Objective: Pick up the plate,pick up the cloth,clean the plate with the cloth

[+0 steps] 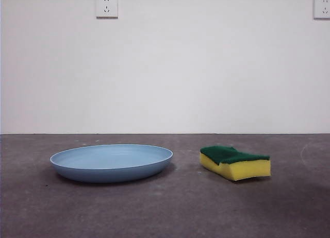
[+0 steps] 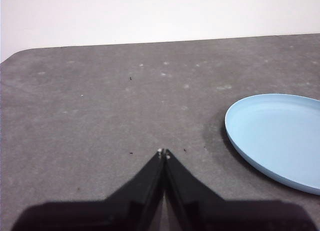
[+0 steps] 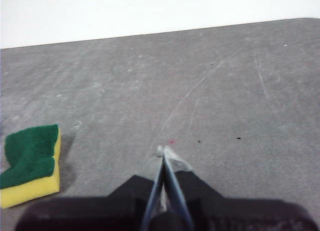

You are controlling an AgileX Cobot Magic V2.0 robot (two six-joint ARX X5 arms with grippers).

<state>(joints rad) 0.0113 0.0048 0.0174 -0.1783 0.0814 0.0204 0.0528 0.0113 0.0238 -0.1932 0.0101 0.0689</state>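
The light-blue plate lies flat on the grey table, left of centre in the front view. It also shows in the left wrist view. The cloth, a yellow sponge with a dark green top, lies to the plate's right, apart from it. It also shows in the right wrist view. My left gripper is shut and empty, above the table beside the plate. My right gripper is shut and empty, above the table beside the sponge. Neither gripper shows in the front view.
The grey table ends at a white wall with two sockets. The table's far edge and a rounded corner show in the left wrist view.
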